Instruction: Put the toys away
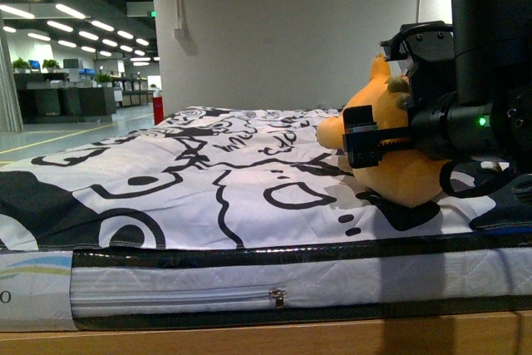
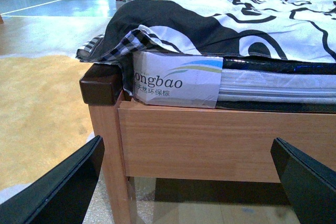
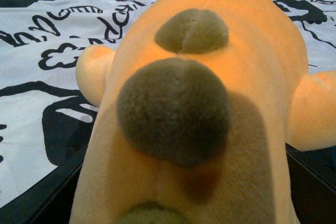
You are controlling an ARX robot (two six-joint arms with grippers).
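The orange-yellow plush toy (image 1: 405,174) lies on the bed at the right, with dull grey-brown bumps along its body. It fills the right wrist view (image 3: 210,51), with a paper tag at its far end. My right gripper (image 1: 363,144) is open and straddles the plush (image 3: 181,203); its dark fingers (image 3: 44,195) stand on either side of the body, and contact cannot be told. My left gripper (image 2: 181,192) is open and empty, low in front of the bed's wooden frame near its corner. It does not show in the front view.
The bed carries a black-and-white patterned sheet (image 1: 208,172) over a zippered mattress (image 1: 166,288) on a wooden frame (image 2: 210,135) with a dark corner post (image 2: 101,83). A white wall (image 1: 291,22) stands behind the bed. An office hall opens at the left.
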